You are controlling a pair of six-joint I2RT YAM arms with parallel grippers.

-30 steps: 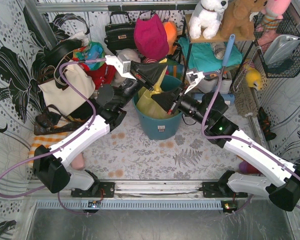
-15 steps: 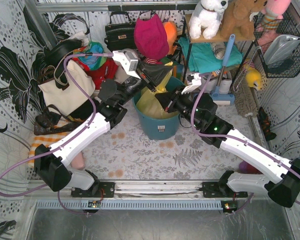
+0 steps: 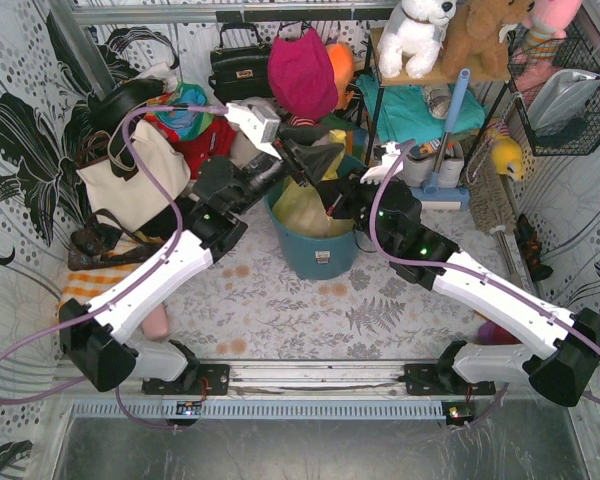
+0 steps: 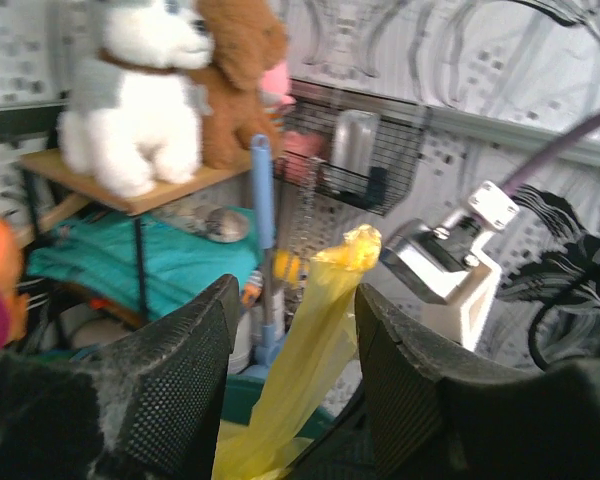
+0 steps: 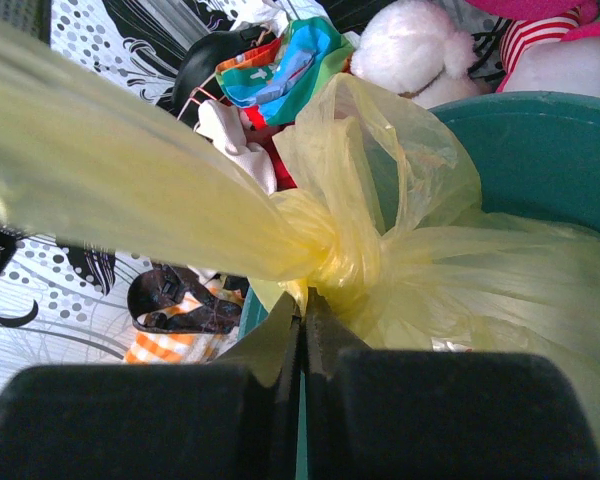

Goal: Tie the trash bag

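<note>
**A:** Since the knot (image 5: 335, 250) looks drawn up, where does the trash bag (image 5: 460, 270) sit?

**B:** Down in the teal bin (image 3: 315, 262), mid-table (image 3: 280, 310) between the two arms. Its neck is gathered above the rim. One twisted tail slants off from the knot and a loose loop stands over it.

**A:** And the right gripper (image 5: 302, 365)?

**B:** Its jaws are pressed flat together, with a sliver of yellow film nipped between them just under the knot. I'd say it anchors the bag there, so that a pull on the tail tightens the knot instead of hauling the bag out of the bin.

**A:** The left gripper (image 4: 295, 300)?

**B:** Its jaws stand apart. The tail (image 4: 325, 330) runs up through the gap to a crumpled tip above it. It may brush one side, but nothing is clamped.

**A:** So is it finished?

**B:** Probably not. I count one wrap, and film this thin slips. The left would need to close on the tail before any pull.

**A:** And around it?

**B:** A canvas tote (image 3: 130, 180) lies to the left. A white plush dog (image 4: 140, 100) sits on a shelf behind, well apart from the bag.
</note>
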